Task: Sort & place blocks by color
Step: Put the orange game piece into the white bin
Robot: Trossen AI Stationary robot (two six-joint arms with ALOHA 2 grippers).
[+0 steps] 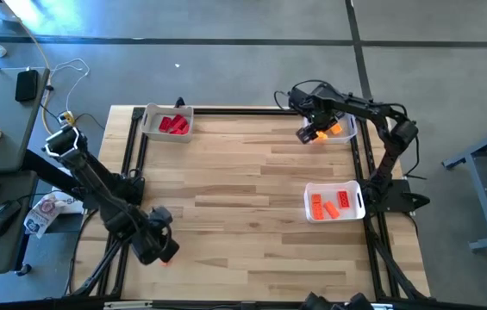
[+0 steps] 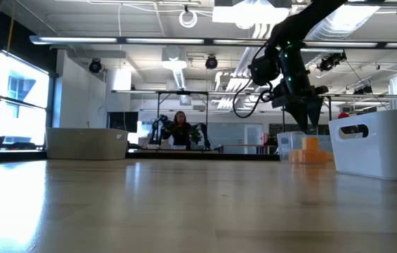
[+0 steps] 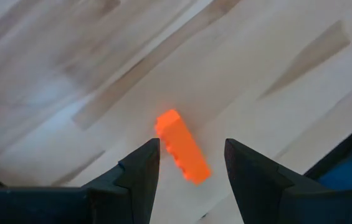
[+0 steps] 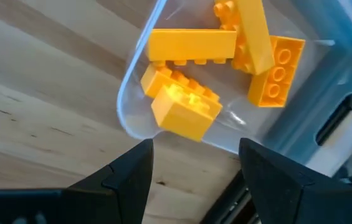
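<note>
My left gripper (image 3: 191, 149) is open near the table's near left corner (image 1: 159, 248). An orange block (image 3: 182, 148) lies flat on the wood between its fingers, clear of both. My right gripper (image 4: 194, 146) is open and hangs over the clear bin (image 1: 340, 129) at the far right, also seen in the low view (image 2: 310, 112). Several yellow-orange blocks (image 4: 250, 43) lie in that bin. One of them (image 4: 185, 106) sits at the bin's corner right in front of the fingers, apart from them. Red blocks (image 1: 174, 125) fill the far left bin, orange blocks (image 1: 331, 205) the right one.
A white bin (image 1: 167, 112) stands at the far left, another white bin (image 1: 353, 191) at the right edge. A black frame (image 1: 226, 109) runs round the table. A desk with a mouse (image 1: 0, 215) is off to the left. A person (image 2: 180, 130) is far behind.
</note>
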